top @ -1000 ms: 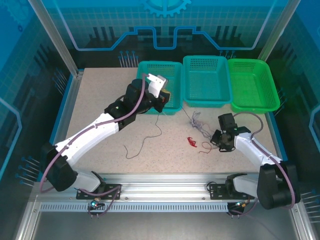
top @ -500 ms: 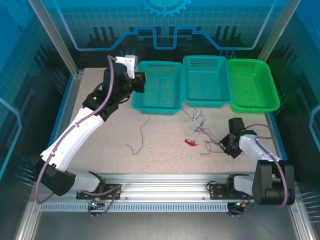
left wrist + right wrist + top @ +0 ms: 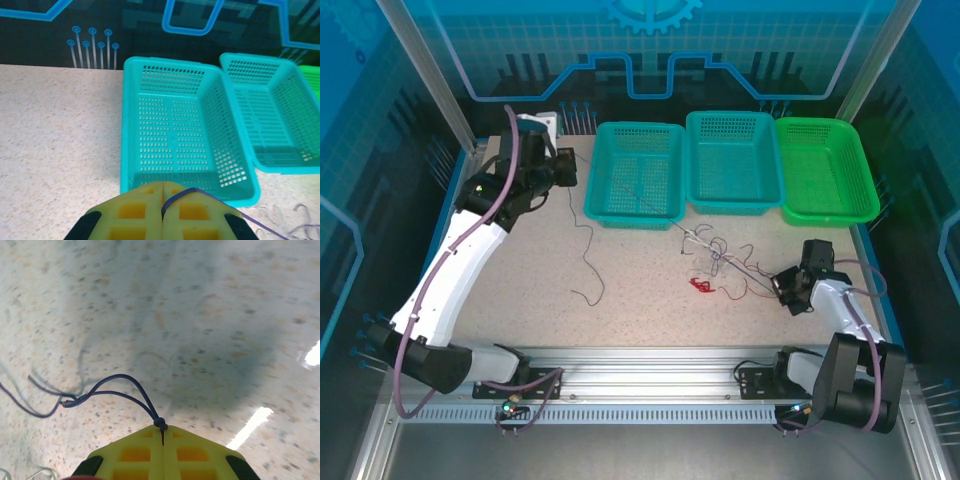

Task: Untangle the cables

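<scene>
Your left gripper (image 3: 162, 197) is clenched tight, its yellow pads (image 3: 135, 215) pressed together on one thin dark cable (image 3: 188, 189). That cable comes out between the pads and runs off to the right, over the worktop (image 3: 55, 135). From above, you see this gripper far back on the left, just beside the left teal basket (image 3: 632, 219). A long dark wire (image 3: 585, 245) trails from near it and lies in a wavy line on the worktop, well apart from the rest.

Your right gripper (image 3: 162, 437) is clenched too. It pinches a dark blue cable (image 3: 151, 409) that makes a loop right in front of the pads, with a small knot at the pinch. From above, it sits low near the right edge of the worktop.

The cables (image 3: 715, 250), thin dark and whitish ones, lie in a loose bunch between the two grippers, in front of the middle teal basket (image 3: 733, 209). Thin strands stretch from the bunch toward the right gripper. A small bundle of red cable (image 3: 701, 286) lies just beside the bunch, on the near side.

Three baskets stand in a row at the back: the two teal ones and a green basket (image 3: 830, 218) on the right. The left teal basket sits between your left gripper and the bunch. A thin strand seems to cross over it, but it is too fine to be sure.
</scene>
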Controlling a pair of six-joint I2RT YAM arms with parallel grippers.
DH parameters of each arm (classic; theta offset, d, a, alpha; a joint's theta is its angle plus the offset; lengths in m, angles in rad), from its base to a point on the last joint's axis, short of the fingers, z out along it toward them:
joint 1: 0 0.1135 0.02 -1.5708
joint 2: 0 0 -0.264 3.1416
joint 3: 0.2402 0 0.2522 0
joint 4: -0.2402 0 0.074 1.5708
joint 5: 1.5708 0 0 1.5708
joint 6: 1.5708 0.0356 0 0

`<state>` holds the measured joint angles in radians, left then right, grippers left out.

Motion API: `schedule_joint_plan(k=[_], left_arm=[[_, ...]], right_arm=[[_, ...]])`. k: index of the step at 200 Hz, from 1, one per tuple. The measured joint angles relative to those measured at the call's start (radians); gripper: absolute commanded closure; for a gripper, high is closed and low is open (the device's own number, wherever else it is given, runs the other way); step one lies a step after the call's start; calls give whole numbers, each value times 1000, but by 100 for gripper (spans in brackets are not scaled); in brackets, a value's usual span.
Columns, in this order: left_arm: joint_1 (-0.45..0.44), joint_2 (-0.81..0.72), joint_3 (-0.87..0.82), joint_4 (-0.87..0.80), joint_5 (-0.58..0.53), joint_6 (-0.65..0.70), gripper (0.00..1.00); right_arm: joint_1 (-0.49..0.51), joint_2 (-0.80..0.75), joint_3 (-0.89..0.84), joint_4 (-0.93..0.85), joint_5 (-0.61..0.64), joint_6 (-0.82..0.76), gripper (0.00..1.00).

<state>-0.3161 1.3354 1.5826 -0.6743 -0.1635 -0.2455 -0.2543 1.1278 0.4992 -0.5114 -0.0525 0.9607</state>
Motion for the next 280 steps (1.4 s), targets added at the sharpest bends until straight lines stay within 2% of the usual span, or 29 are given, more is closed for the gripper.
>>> schedule_joint_plan(k=[14,33,44,66,97,123,161,207,233,253,280], left_arm=[[3,-19,-18,62,66,0,100],[-35,-49,-69,147,120,16,100],[-78,-57,-104,182,146,26,100],[-144,-58,-186,229,201,38,100],[-156,-60,-244,240,237,39,100],[-156,-71,-245,246,249,46,100],[-156,-100,-245,246,285,64,100],[-156,-130,-245,245,298,68,100],[-156,-150,-245,241,312,72,100],[-156,-166,-245,233,322,84,100],[-156,-183,-245,224,322,99,100]], right_arm=[[43,4,2,34,-17,-81,75],[185,1,39,37,-29,-228,62],[261,-16,76,33,-42,-299,58],[344,-104,132,32,-76,-419,50],[491,-189,192,71,-154,-531,45],[640,-121,234,167,-219,-587,44],[791,150,317,340,-245,-653,45],[831,438,407,469,-223,-690,43],[842,506,413,530,-168,-689,42],[849,528,413,578,-158,-694,49],[865,569,412,619,-164,-706,67]])
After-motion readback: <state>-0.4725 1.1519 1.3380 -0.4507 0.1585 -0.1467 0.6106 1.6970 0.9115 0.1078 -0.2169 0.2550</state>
